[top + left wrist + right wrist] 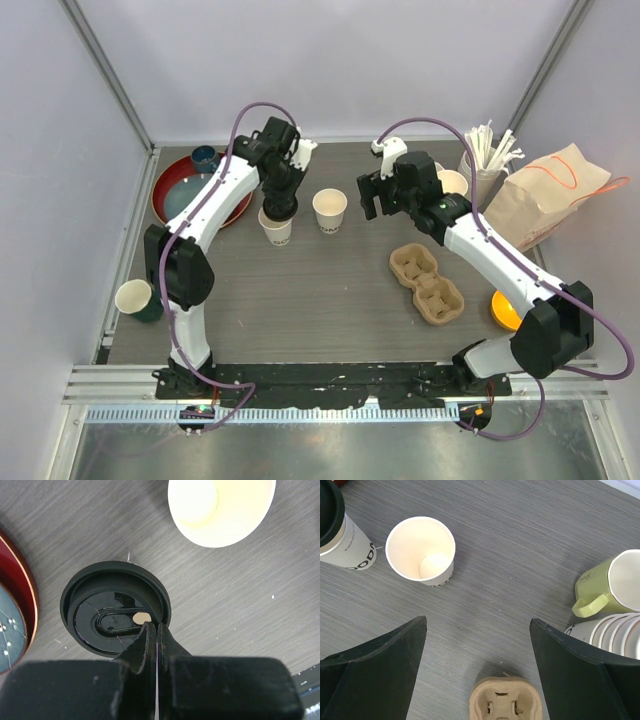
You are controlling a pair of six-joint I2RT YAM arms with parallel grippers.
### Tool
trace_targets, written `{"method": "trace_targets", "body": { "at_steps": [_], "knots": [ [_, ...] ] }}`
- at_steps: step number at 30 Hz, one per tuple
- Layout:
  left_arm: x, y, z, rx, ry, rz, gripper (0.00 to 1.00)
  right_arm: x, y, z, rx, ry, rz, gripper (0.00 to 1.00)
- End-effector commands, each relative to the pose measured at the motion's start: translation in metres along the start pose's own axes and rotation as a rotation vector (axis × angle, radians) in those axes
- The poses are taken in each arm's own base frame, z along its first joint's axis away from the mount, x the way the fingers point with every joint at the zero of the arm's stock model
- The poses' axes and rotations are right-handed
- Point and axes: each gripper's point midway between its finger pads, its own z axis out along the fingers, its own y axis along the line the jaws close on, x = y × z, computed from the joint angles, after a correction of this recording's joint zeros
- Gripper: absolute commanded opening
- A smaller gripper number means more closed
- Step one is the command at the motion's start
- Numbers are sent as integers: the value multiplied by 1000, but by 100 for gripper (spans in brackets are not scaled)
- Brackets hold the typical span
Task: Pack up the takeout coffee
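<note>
So the left claw is pinched shut, tips on the black lid of the cup toward the far edge of the table. I'd press straight down and evenly so the lid seats without tipping it. The right claw hangs wide open and empty near the open cup.

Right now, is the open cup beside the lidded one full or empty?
Empty: the open cup shows its bare cream bottom, no liquid.
</note>
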Motion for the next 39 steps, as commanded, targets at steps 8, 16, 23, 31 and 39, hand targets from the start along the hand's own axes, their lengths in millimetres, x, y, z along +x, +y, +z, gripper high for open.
{"method": "trace_targets", "body": {
  "at_steps": [8,16,23,31,39],
  "knots": [
    [11,5,-8,-31,43,-38,0,-29,-5,-21,24,-74,-22,89],
    [16,12,6,-42,78,-55,0,-29,-6,-23,27,-73,-29,89],
    [19,12,14,-24,94,-61,0,-24,-7,-21,31,-61,-34,89],
    [23,2,19,35,113,-78,0,-23,-7,-20,33,-58,-42,89],
    [23,0,12,44,108,-72,0,-22,-7,-17,28,-52,-49,89]
  ]
}}
